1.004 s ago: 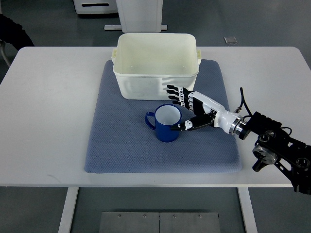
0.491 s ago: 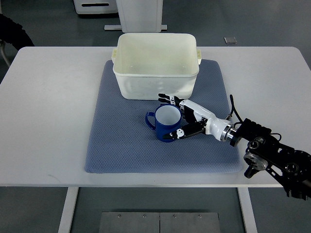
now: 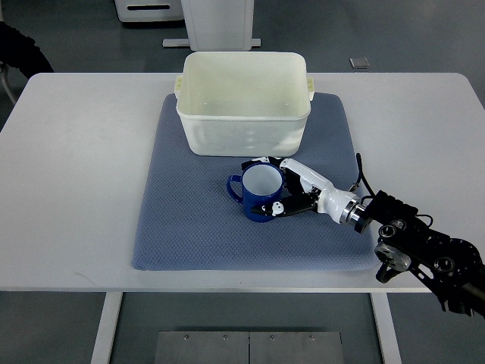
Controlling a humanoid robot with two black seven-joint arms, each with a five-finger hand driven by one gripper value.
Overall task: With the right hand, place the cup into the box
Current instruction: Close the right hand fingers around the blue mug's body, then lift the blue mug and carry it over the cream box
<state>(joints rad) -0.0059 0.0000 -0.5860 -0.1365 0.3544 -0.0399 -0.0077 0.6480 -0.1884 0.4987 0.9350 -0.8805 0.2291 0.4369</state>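
Cup (image 3: 258,194): blue outside, white inside, upright on the grey-blue mat (image 3: 189,220), just below frame centre. Handle points to frame left. Cup stands just below the box (image 3: 243,101), apart from its front wall.

Box: cream plastic, open top, sits on the upper part of the mat, upper centre of frame.

Right hand (image 3: 284,186): arm enters from the lower right corner and reaches up-left to the cup. Hand is against the cup's right side. Fingers (image 3: 258,161) curl round the far rim, between cup and box; thumb (image 3: 270,208) presses the near lower right of the cup wall. Hand wraps the cup in a closing grasp, touching on both sides. Cup base appears to rest on the mat; cannot tell if it is lifted at all.

Mat lies on a white table (image 3: 76,152) that fills most of the frame. Small grey square thing (image 3: 359,63) at the table's far edge, upper right. Dark shape (image 3: 23,53) at the upper left corner, too cut off to identify.
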